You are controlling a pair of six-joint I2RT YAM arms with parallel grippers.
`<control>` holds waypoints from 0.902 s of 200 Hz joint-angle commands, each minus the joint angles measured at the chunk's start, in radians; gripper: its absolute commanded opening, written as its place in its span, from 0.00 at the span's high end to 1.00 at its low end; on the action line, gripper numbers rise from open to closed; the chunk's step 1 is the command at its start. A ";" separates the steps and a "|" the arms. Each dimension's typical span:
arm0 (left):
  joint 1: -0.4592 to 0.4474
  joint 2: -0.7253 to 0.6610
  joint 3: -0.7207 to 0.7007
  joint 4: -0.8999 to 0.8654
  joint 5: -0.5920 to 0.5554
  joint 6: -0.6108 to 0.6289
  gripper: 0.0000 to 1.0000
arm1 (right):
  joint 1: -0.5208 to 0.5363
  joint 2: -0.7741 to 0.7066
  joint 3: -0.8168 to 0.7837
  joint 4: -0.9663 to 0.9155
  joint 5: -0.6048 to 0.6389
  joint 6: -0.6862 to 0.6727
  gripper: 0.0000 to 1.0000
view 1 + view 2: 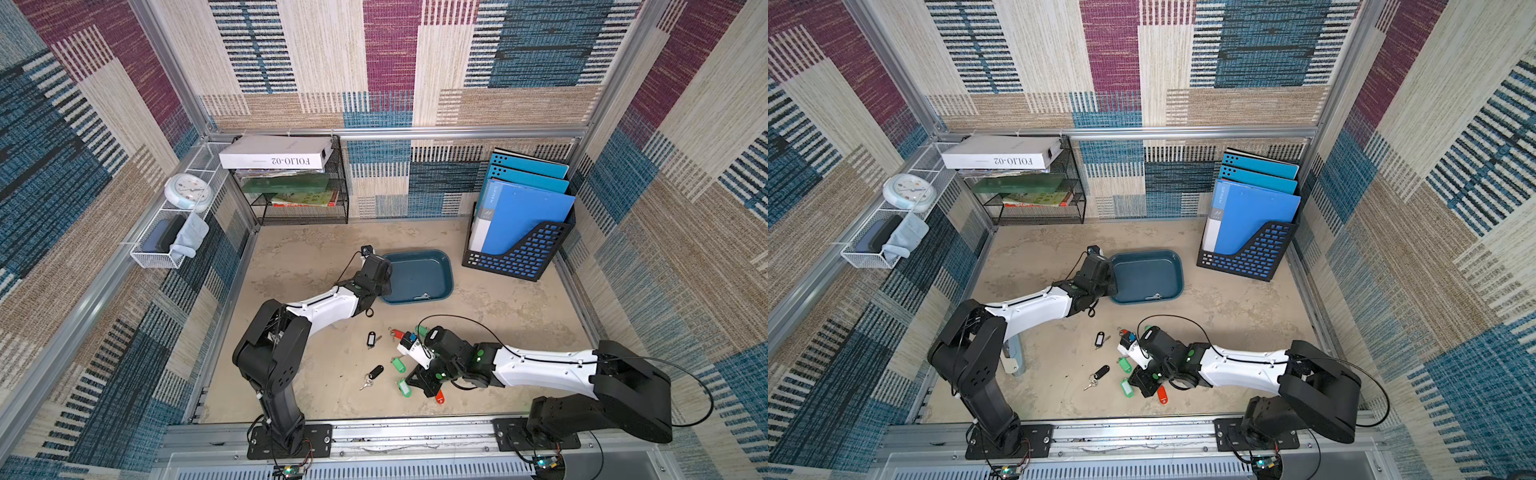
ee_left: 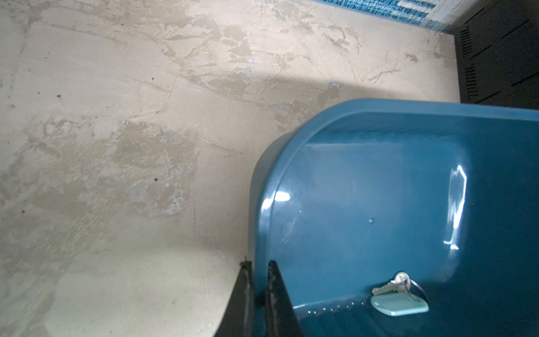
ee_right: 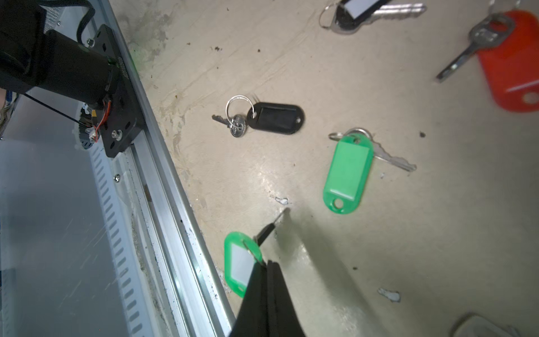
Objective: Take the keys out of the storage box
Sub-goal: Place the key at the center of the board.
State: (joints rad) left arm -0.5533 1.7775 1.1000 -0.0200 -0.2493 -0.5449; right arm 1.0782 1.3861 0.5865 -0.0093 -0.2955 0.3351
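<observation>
L gripper [image 2: 259, 264] clamped shut on box [image 2: 364, 189] rim, teal-tag key [image 2: 399, 296] inside; R gripper [image 3: 267, 264] shut by green-tag key [image 3: 237, 265], hold unclear.

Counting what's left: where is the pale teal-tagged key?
The pale teal-tagged key lies inside the storage box, against its wall nearest the robot, in both top views.

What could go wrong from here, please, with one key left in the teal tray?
1. The left gripper is clamped on the rim of the dark teal plastic tray; tipping it could let the rim slip, or leave the silver key with the pale teal tag stuck against the wall.
2. The shut right gripper sits low among the scattered keys; a sweep could push the green-tagged key toward the aluminium rail.
</observation>
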 commanded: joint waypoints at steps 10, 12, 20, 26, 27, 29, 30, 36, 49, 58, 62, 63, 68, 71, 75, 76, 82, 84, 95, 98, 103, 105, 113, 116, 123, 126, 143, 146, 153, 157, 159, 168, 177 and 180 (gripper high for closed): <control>0.004 0.004 0.006 -0.037 0.035 -0.014 1.00 | 0.023 0.027 -0.004 -0.014 0.023 0.015 1.00; 0.005 0.005 0.005 -0.037 0.035 -0.015 1.00 | 0.023 0.027 -0.006 -0.014 0.026 0.015 1.00; 0.006 0.004 0.004 -0.035 0.042 -0.016 1.00 | 0.027 0.036 -0.009 -0.015 0.035 0.021 1.00; 0.006 0.005 0.006 -0.036 0.047 -0.017 1.00 | 0.030 0.044 -0.008 -0.011 0.029 0.022 1.00; 0.006 0.006 0.006 -0.036 0.048 -0.017 1.00 | 0.030 0.045 -0.009 -0.011 0.028 0.022 1.00; 0.006 0.005 0.006 -0.037 0.049 -0.018 1.00 | 0.031 0.048 -0.008 -0.011 0.029 0.022 1.00; 0.006 0.006 0.006 -0.038 0.050 -0.019 1.00 | 0.033 0.050 -0.008 -0.011 0.029 0.022 1.00; 0.006 0.005 0.006 -0.041 0.053 -0.018 1.00 | 0.037 0.059 -0.006 -0.014 0.038 0.025 1.00; 0.006 0.003 0.009 -0.049 0.059 -0.023 1.00 | 0.046 0.082 -0.002 -0.018 0.050 0.031 1.00; 0.007 0.005 0.014 -0.062 0.063 -0.026 1.00 | 0.051 0.098 0.002 -0.026 0.061 0.036 1.00; 0.007 0.005 0.017 -0.067 0.065 -0.026 1.00 | 0.054 0.105 0.005 -0.030 0.066 0.037 1.00; 0.009 0.005 0.017 -0.068 0.067 -0.027 1.00 | 0.055 0.106 0.005 -0.031 0.066 0.037 1.00; 0.009 0.006 0.021 -0.073 0.069 -0.028 1.00 | 0.060 0.115 0.008 -0.036 0.068 0.038 0.99; 0.009 0.006 0.021 -0.077 0.070 -0.029 1.00 | 0.063 0.119 0.011 -0.041 0.071 0.038 0.97; 0.010 0.005 0.024 -0.081 0.072 -0.030 1.00 | 0.067 0.123 0.014 -0.045 0.076 0.038 0.95; 0.010 0.005 0.024 -0.082 0.072 -0.030 1.00 | 0.068 0.124 0.015 -0.045 0.077 0.038 0.94; 0.012 0.005 0.026 -0.088 0.076 -0.031 1.00 | 0.074 0.129 0.021 -0.053 0.084 0.038 0.90; 0.014 0.005 0.026 -0.090 0.078 -0.032 1.00 | 0.076 0.131 0.023 -0.055 0.086 0.038 0.89; 0.017 0.005 0.030 -0.099 0.083 -0.033 1.00 | 0.084 0.131 0.030 -0.062 0.097 0.038 0.87; 0.016 0.005 0.031 -0.100 0.083 -0.034 1.00 | 0.084 0.130 0.030 -0.065 0.102 0.038 0.86; 0.016 0.004 0.031 -0.103 0.085 -0.034 1.00 | 0.086 0.127 0.033 -0.070 0.108 0.037 0.84; 0.016 0.003 0.031 -0.103 0.084 -0.035 1.00 | 0.086 0.126 0.032 -0.073 0.110 0.036 0.82; 0.018 0.001 0.031 -0.102 0.085 -0.035 1.00 | 0.086 0.119 0.038 -0.090 0.122 0.036 0.75; 0.018 0.000 0.030 -0.102 0.087 -0.035 1.00 | 0.087 0.115 0.041 -0.097 0.126 0.035 0.74; 0.020 -0.001 0.030 -0.104 0.087 -0.034 1.00 | 0.087 0.102 0.046 -0.115 0.128 0.029 0.71; 0.020 -0.001 0.031 -0.103 0.089 -0.033 1.00 | 0.089 0.095 0.047 -0.123 0.131 0.028 0.69; 0.020 -0.002 0.032 -0.109 0.091 -0.030 1.00 | 0.091 0.032 0.057 -0.167 0.157 0.027 0.55; 0.020 -0.004 0.033 -0.108 0.092 -0.029 1.00 | 0.091 0.018 0.060 -0.174 0.164 0.027 0.53; 0.020 -0.006 0.032 -0.108 0.094 -0.026 1.00 | 0.091 -0.013 0.067 -0.192 0.196 0.027 0.49; 0.020 -0.009 0.032 -0.108 0.096 -0.024 1.00 | 0.091 -0.034 0.072 -0.202 0.220 0.027 0.47; 0.020 -0.010 0.032 -0.110 0.097 -0.023 1.00 | 0.091 -0.043 0.073 -0.207 0.235 0.029 0.46; 0.020 -0.016 0.032 -0.112 0.105 -0.018 1.00 | 0.089 -0.093 0.090 -0.236 0.339 0.055 0.39; 0.020 -0.027 0.028 -0.114 0.113 -0.010 1.00 | 0.086 -0.140 0.101 -0.254 0.487 0.115 0.31; 0.020 -0.032 0.028 -0.116 0.117 -0.006 1.00 | 0.077 -0.159 0.103 -0.256 0.540 0.129 0.26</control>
State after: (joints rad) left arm -0.5343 1.7725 1.1255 -0.1204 -0.1577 -0.5755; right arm 1.1694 1.3170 0.6659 -0.1905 -0.0822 0.3782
